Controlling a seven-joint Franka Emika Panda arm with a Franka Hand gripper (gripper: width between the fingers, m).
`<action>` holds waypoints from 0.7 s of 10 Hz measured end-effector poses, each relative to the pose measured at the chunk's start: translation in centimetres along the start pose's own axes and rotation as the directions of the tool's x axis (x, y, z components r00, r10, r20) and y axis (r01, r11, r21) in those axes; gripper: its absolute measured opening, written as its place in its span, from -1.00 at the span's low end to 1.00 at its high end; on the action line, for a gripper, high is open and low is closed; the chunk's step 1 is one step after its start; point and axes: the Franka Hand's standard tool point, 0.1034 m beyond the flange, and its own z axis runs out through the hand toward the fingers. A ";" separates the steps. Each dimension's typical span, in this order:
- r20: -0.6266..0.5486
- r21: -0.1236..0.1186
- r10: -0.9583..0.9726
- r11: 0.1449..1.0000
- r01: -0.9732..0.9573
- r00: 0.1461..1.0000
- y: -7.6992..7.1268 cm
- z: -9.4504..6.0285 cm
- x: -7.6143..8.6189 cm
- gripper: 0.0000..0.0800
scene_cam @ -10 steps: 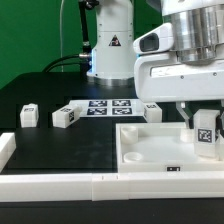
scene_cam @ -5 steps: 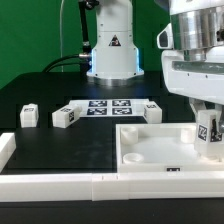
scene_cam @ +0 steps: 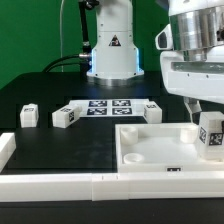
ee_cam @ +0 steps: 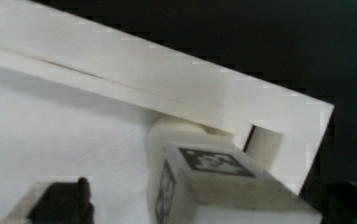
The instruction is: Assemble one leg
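My gripper [scene_cam: 209, 122] is at the exterior view's right, open around a leg [scene_cam: 211, 134], a small white block with a black-and-white tag. The leg is upright over the right end of the large white square panel [scene_cam: 150, 150], low, near a corner. I cannot tell whether the leg touches the panel. In the wrist view the leg [ee_cam: 219, 180] sits between my dark fingers [ee_cam: 59, 202], beside the panel's raised rim [ee_cam: 175, 85]. Three more legs lie on the black table: two to the left [scene_cam: 30, 115] [scene_cam: 65, 117] and one behind the panel [scene_cam: 152, 112].
The marker board [scene_cam: 107, 106] lies flat at the middle back. A white rail [scene_cam: 60, 183] runs along the table's front and turns up at the left [scene_cam: 6, 148]. The robot's base [scene_cam: 112, 50] stands at the back.
My gripper has carried the leg a little toward the exterior view's right. The other legs and the panel have not moved.
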 end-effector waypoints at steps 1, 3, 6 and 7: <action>-0.006 -0.007 -0.162 0.987 0.162 0.987 -0.1 0.1 -0.1 0.61; -0.016 -0.042 -0.469 0.883 0.468 0.883 -0.5 0.5 -0.3 0.62; 0.030 -0.101 -0.814 0.575 0.812 0.580 -1.3 1.3 -0.6 0.62; 0.047 -0.099 -0.888 0.451 0.887 0.457 -1.2 1.3 -0.4 0.62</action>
